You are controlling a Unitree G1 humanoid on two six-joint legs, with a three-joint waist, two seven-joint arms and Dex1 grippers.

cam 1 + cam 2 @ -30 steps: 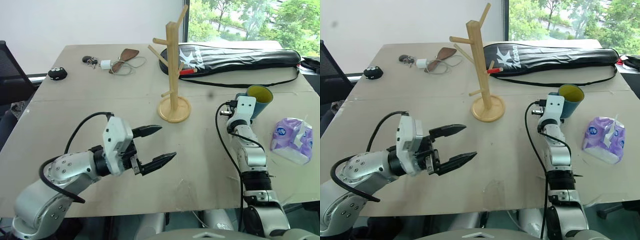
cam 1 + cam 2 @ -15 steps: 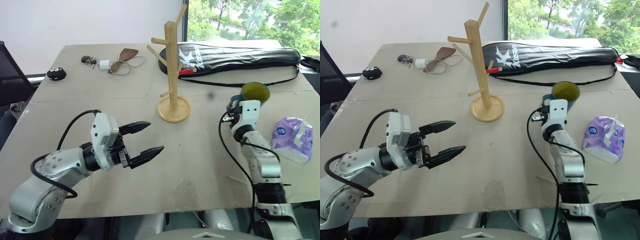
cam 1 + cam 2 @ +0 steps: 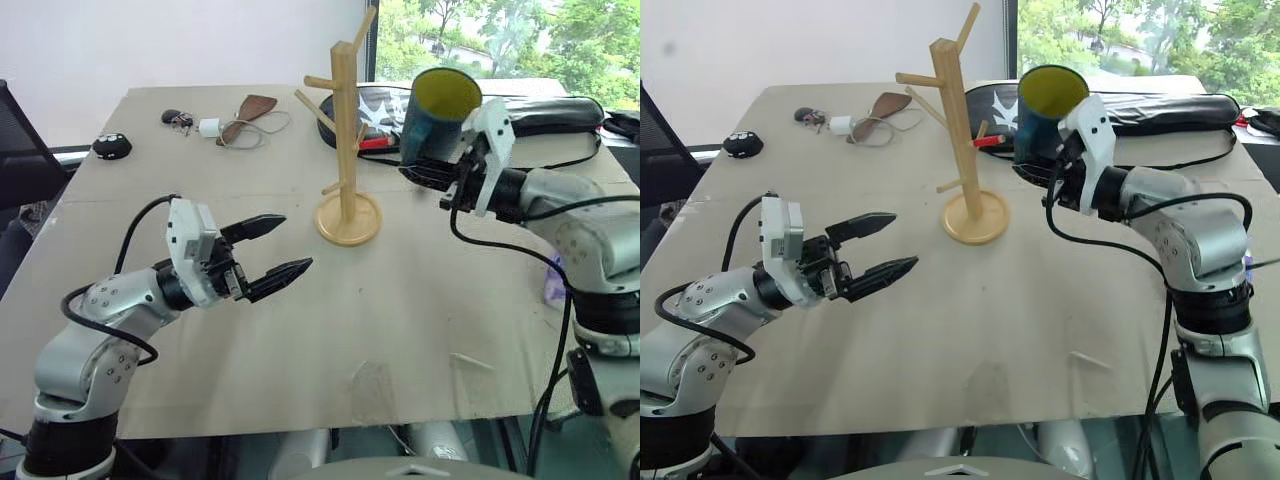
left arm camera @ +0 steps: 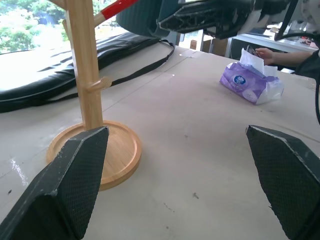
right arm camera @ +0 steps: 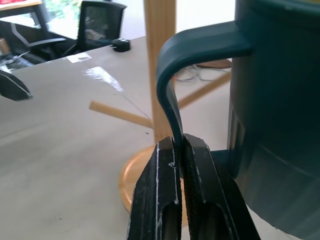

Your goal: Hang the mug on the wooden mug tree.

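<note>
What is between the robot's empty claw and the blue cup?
The wooden mug tree stands between the open left gripper and the mug, which the right gripper holds up; the head views show it.

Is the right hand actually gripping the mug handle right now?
Touching. The right wrist view shows the right hand with both fingers pinched flat against the lower end of the mug handle, no gap visible.

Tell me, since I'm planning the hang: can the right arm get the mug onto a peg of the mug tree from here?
Probably yes: the right gripper pinches the mug by its handle, raised beside the wooden mug tree, with nothing between.
</note>
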